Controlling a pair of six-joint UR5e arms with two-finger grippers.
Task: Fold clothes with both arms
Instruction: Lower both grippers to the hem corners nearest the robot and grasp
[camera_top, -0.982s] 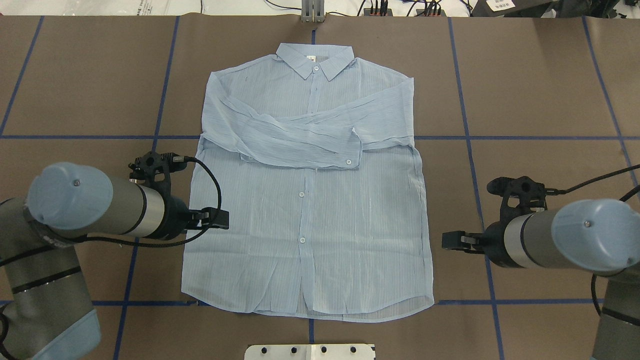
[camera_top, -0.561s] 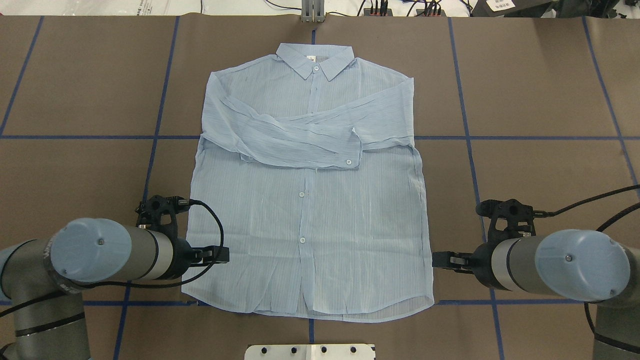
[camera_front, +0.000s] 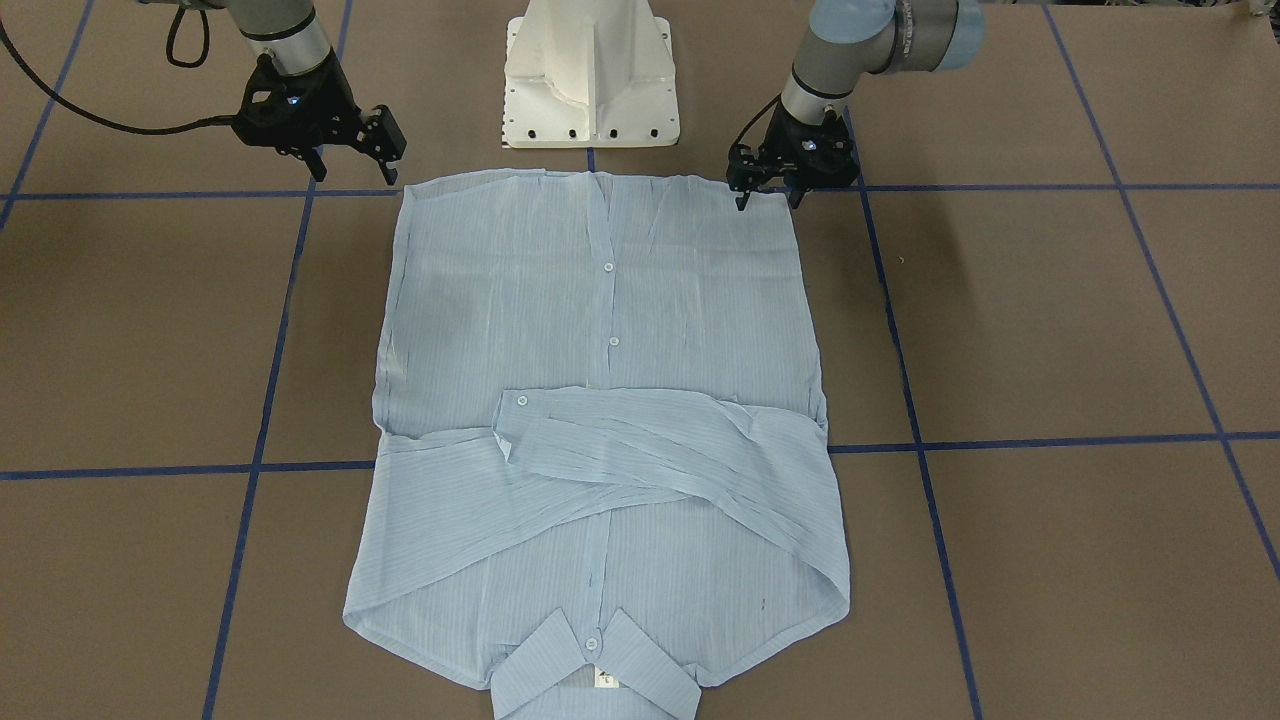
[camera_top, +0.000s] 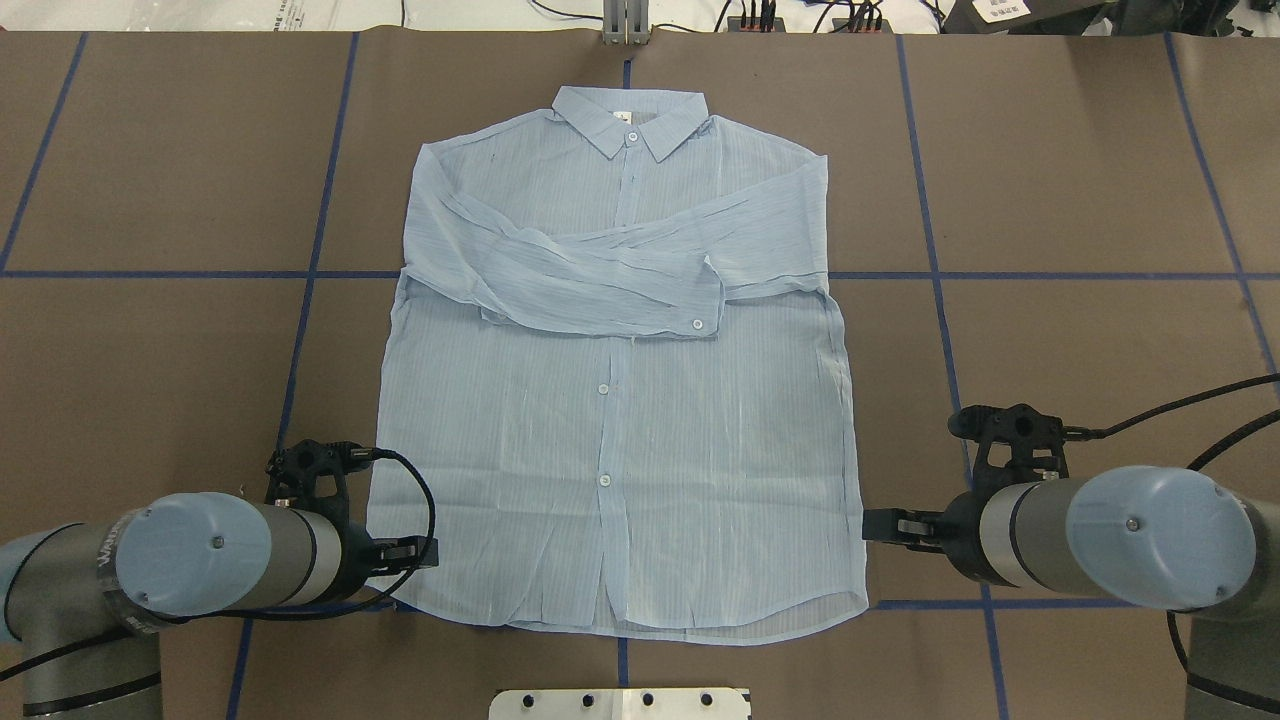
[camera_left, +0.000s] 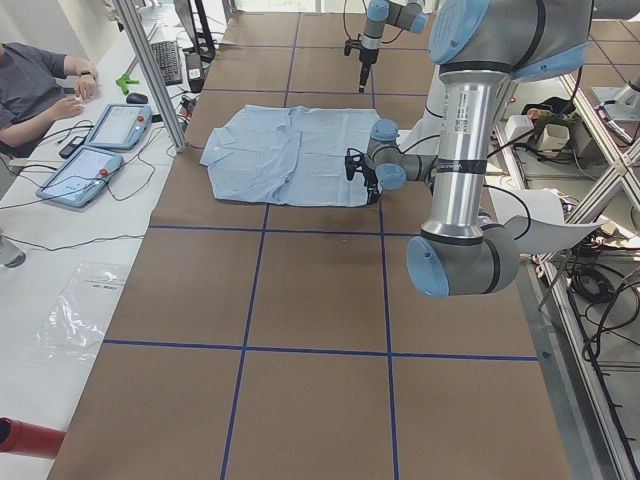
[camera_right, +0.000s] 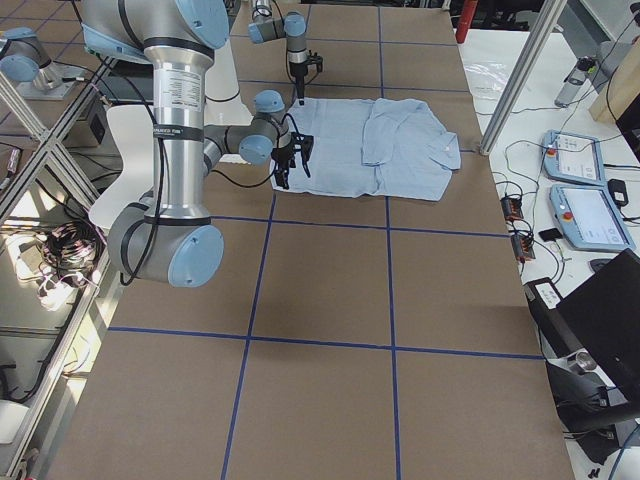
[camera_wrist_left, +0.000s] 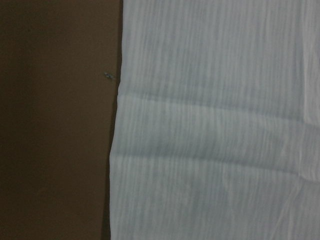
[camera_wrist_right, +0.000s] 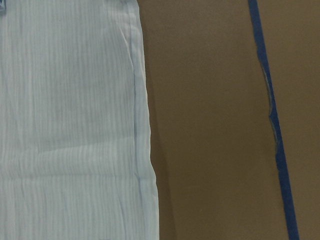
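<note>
Overhead camera looked forward and down on the table (camera_top: 1050, 200), front camera faced back steeply, two end cameras looked along it from afar, wrist cameras hung close over shirt (camera_wrist_left: 215, 125) edges, shirt shared by all.

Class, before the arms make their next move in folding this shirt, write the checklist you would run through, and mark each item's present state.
1. Shirt flat on the table, buttons up: ok.
2. Both sleeves folded across the chest: ok.
3. Left gripper open, over the shirt: ok.
4. Right gripper open: ok.
5. Right gripper over the shirt: not ok, it hangs just off its edge.
6. Either gripper touching the shirt: cannot tell.
</note>
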